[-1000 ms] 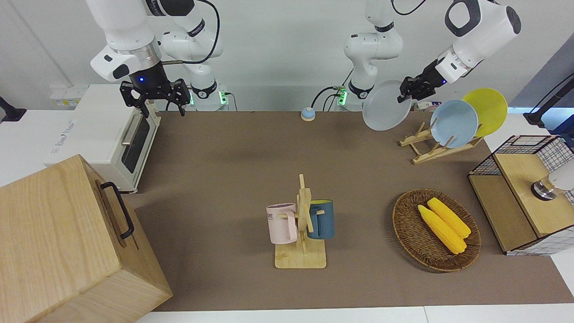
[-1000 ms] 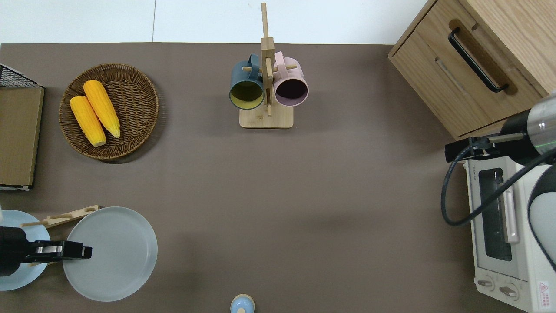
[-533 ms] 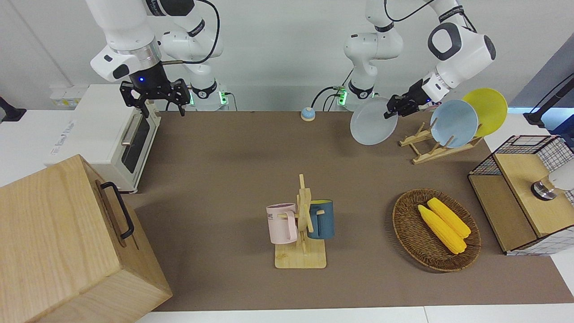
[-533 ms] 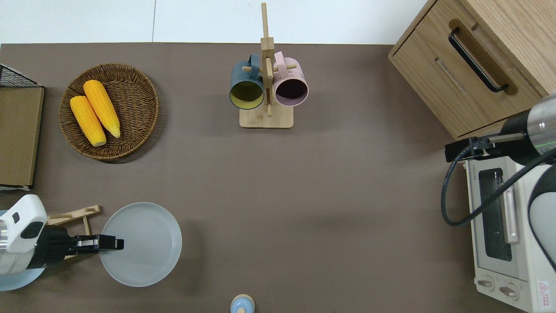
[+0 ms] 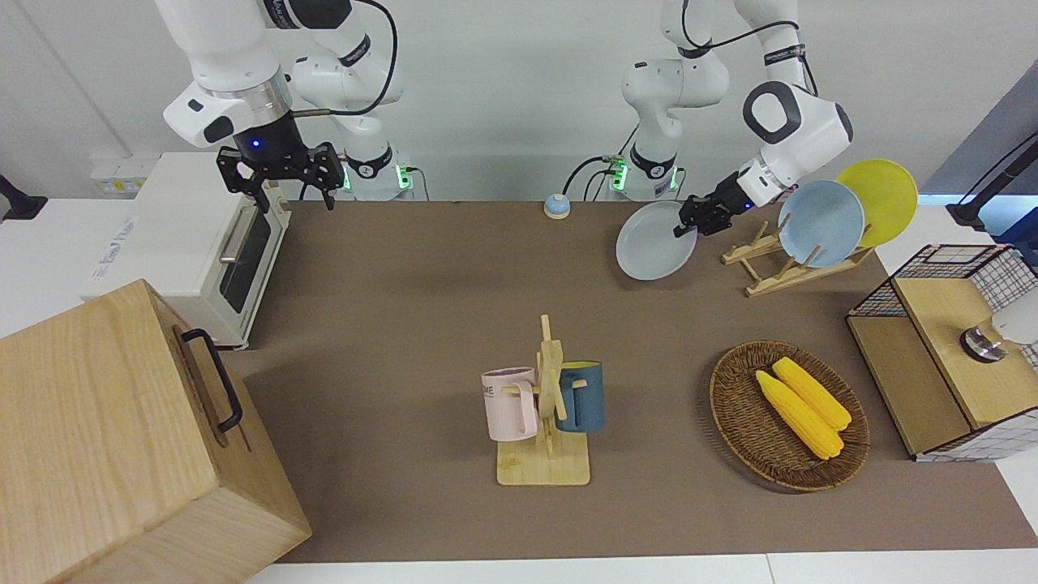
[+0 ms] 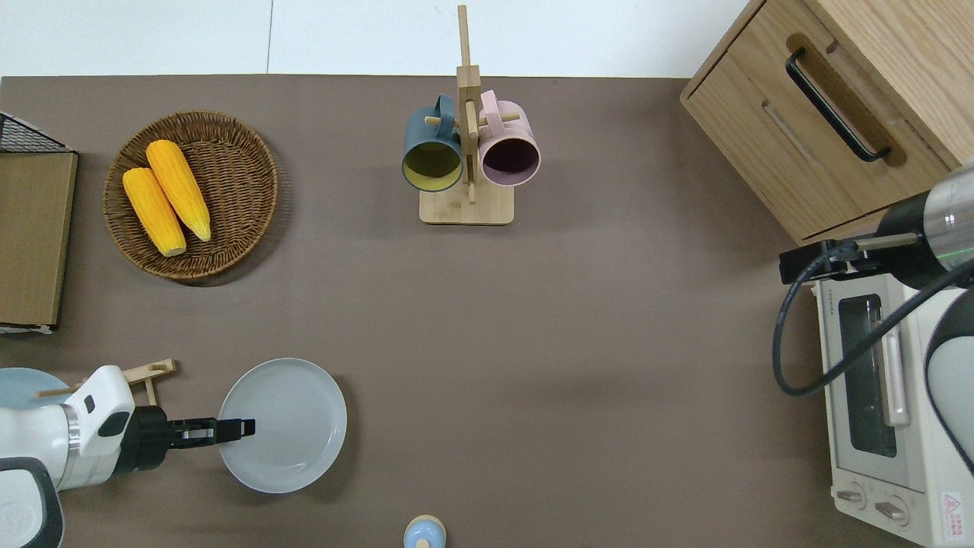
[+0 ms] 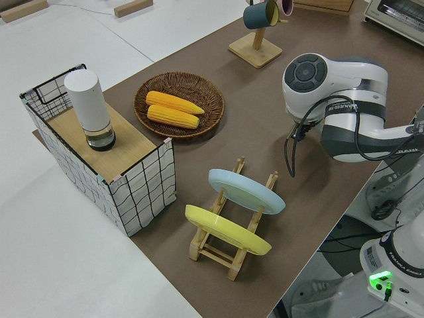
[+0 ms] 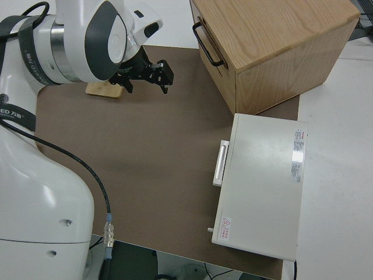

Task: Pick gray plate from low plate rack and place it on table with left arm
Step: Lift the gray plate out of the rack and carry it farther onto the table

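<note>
My left gripper point(image 5: 686, 225) is shut on the rim of the gray plate point(image 5: 654, 243) and holds it tilted, low over the table point(image 5: 422, 324), beside the low plate rack point(image 5: 780, 266). In the overhead view the left gripper point(image 6: 242, 428) grips the plate point(image 6: 293, 422) at the edge toward the rack point(image 6: 143, 374). The rack still holds a light blue plate point(image 5: 821, 222) and a yellow plate point(image 5: 880, 195). In the left side view the rack point(image 7: 232, 246) shows, but my arm hides the gray plate. My right arm is parked.
A mug stand point(image 6: 466, 152) with two mugs stands mid-table, farther from the robots. A wicker basket point(image 6: 228, 251) with corn and a wire crate point(image 5: 941, 349) are at the left arm's end. A small blue bell point(image 6: 424, 533), a toaster oven point(image 5: 195, 243) and a wooden cabinet point(image 5: 122, 438) also show.
My left gripper has carried the gray plate down and away from the rack, toward the table's middle. The plate now hangs lower and flatter. The right arm has not moved.
</note>
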`<state>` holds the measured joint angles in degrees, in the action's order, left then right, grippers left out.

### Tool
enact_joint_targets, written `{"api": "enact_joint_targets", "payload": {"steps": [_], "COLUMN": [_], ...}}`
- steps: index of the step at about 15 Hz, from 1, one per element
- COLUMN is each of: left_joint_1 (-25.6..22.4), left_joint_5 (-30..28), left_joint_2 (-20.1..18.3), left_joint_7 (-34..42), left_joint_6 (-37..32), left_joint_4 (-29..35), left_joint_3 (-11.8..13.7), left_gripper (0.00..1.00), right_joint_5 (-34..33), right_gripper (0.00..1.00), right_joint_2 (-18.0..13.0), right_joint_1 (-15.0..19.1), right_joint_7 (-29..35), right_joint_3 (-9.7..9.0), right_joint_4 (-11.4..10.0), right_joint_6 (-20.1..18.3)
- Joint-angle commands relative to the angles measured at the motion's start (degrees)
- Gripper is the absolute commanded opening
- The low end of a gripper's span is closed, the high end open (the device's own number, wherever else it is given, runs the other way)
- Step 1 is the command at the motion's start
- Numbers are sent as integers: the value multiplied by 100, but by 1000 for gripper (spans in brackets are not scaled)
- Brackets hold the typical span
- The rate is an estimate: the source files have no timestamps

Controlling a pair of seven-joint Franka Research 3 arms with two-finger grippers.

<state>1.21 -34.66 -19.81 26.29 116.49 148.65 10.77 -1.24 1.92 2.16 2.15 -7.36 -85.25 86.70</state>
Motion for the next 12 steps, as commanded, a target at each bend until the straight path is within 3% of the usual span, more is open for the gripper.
{"api": "enact_joint_targets", "payload": {"steps": [1, 7, 12], "left_joint_1": [142, 151, 178], "left_joint_5": [-497, -516, -489], "left_joint_2": [266, 382, 329], "left_joint_7": [569, 799, 711], "left_joint_6": [373, 506, 523], "left_joint_4": [111, 173, 138], "left_joint_3": [-5, -5, -163], "left_gripper": [0, 0, 490], "right_joint_5": [-17, -17, -17], "right_gripper": [983, 983, 983], "right_joint_2": [54, 54, 54], "right_joint_1": [127, 127, 127], "right_joint_7": [75, 75, 84], "right_joint_3": [-116, -116, -116], "right_joint_4": [122, 122, 122], "right_joint_6": [-92, -92, -92]}}
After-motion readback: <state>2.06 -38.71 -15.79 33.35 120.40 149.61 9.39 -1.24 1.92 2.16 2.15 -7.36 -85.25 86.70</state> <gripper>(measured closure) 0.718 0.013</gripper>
